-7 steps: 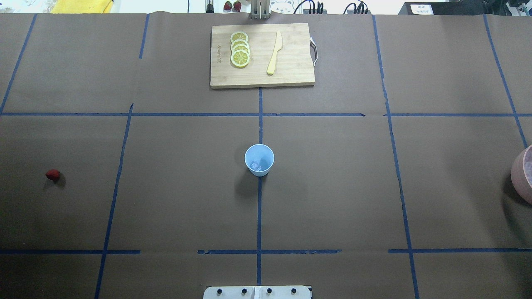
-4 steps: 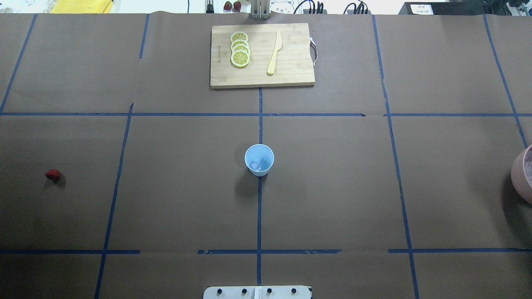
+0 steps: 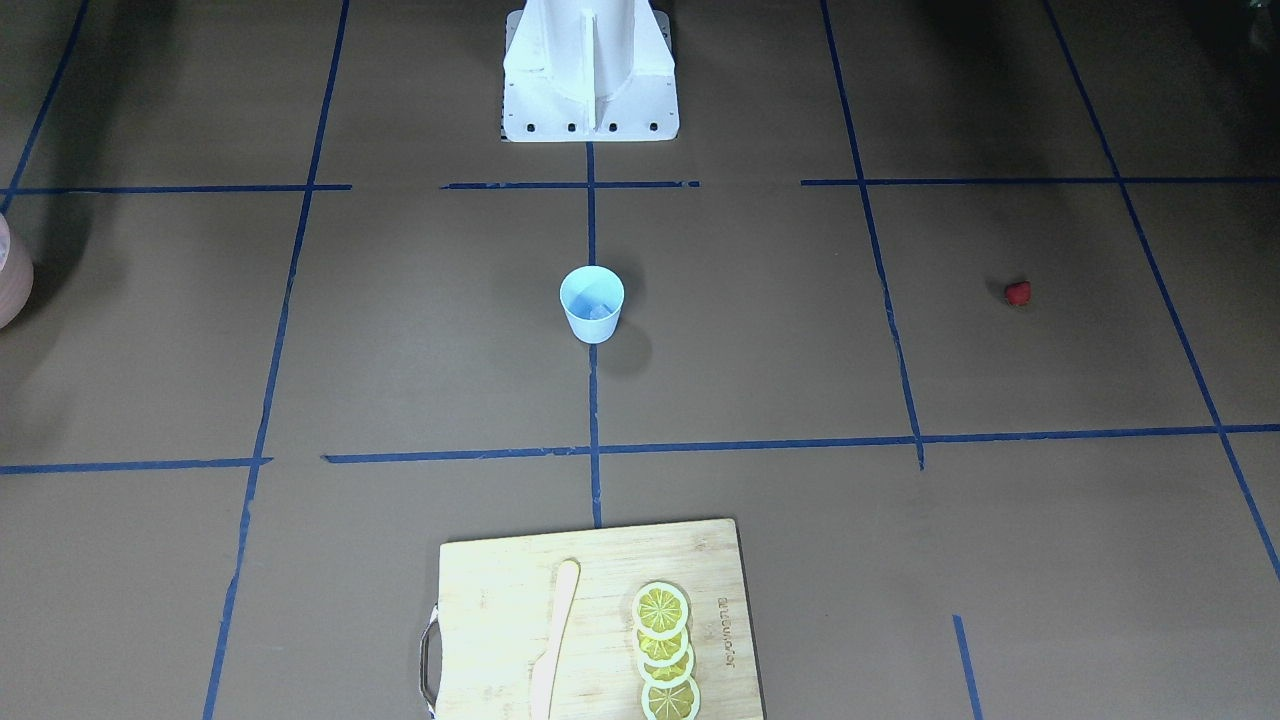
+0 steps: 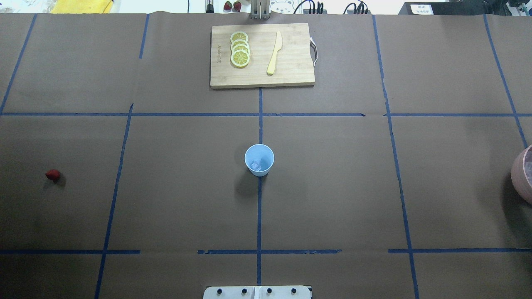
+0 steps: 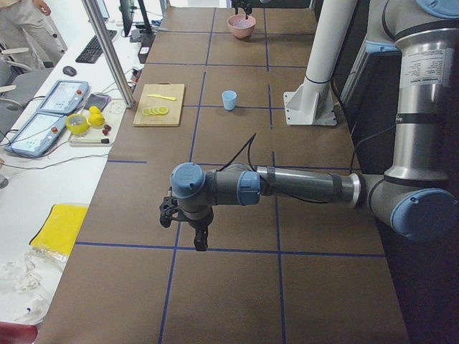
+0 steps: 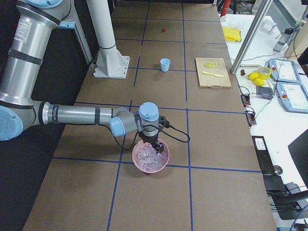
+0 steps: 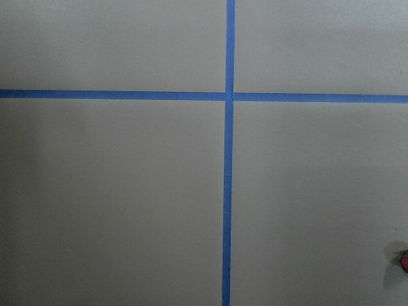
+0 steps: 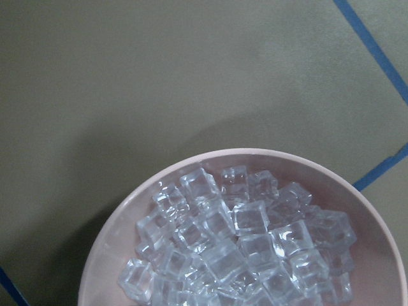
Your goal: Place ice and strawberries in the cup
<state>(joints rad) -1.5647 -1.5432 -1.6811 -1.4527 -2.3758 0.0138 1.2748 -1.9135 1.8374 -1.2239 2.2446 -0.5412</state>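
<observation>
Red: 1 strawberry (image 4: 52, 175) lies far left on the table, well apart from the cup. Left gripper (image 5: 193, 231) hovers nr it; can't tell if fingers are spread or closed. Centre: 1 light-blue cup (image 4: 268, 160), upright, 1 ice cube (image 4: 256, 166) inside. Behind it: 1 board (image 4: 291, 70) w/ 4 lemon slices (image 4: 240, 50) + 1 knife (image 4: 274, 53). Far right: 1 pink bowl (image 4: 518, 174) w/ ice heap (image 8: 236, 248), too many to count. Right gripper (image 6: 156, 143) just above it, grip can't tell.
</observation>
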